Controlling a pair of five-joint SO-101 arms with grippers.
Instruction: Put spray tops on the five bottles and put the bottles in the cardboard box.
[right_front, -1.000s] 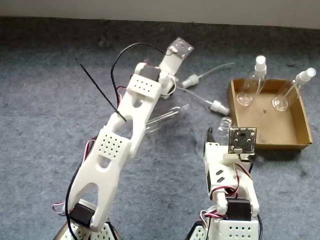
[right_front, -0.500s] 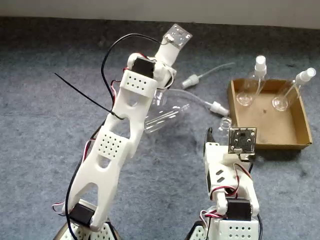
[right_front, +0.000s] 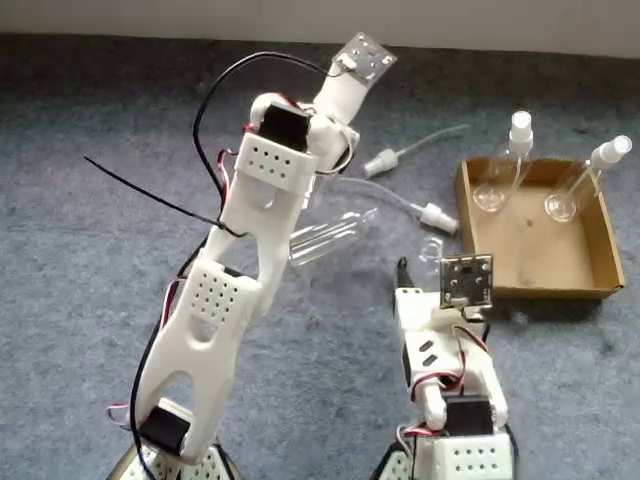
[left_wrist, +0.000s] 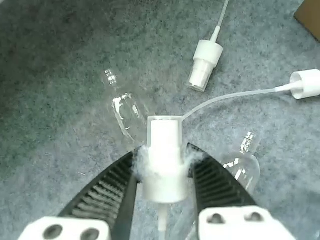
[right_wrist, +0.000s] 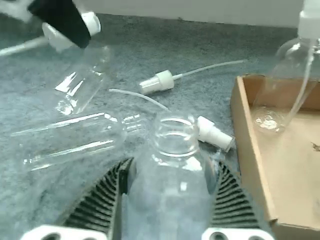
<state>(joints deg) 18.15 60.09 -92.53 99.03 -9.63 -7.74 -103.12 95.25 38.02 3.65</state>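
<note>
Item 1. Right gripper (right_wrist: 173, 166), 5 o'clock in the high view: jaws clamped round an open bottle (right_wrist: 172, 142), held upright with the mouth up, apparently so that a top could go in.

Item 2. Lying bottles (right_front: 325, 235), near centre: two, uncapped, on their sides, judged to be waiting their turn.

Item 3. Left gripper (left_wrist: 165, 150), toward 12 o'clock: pinched a spray top (left_wrist: 164, 175) at its collar, well apart from the upright bottle (probably meant for that mouth).

Item 4. Loose spray tops (right_front: 437, 213), 1 o'clock: two, tubes trailing on the floor covering.

Item 5. Cardboard box (right_front: 590, 285), 3 o'clock: two capped bottles (right_front: 505, 165) stood inside by the far wall, evidently finished.

Item 6. Grey carpet (right_front: 90, 200) under everything; a pale band (right_front: 150, 20) ran along the far edge
</note>
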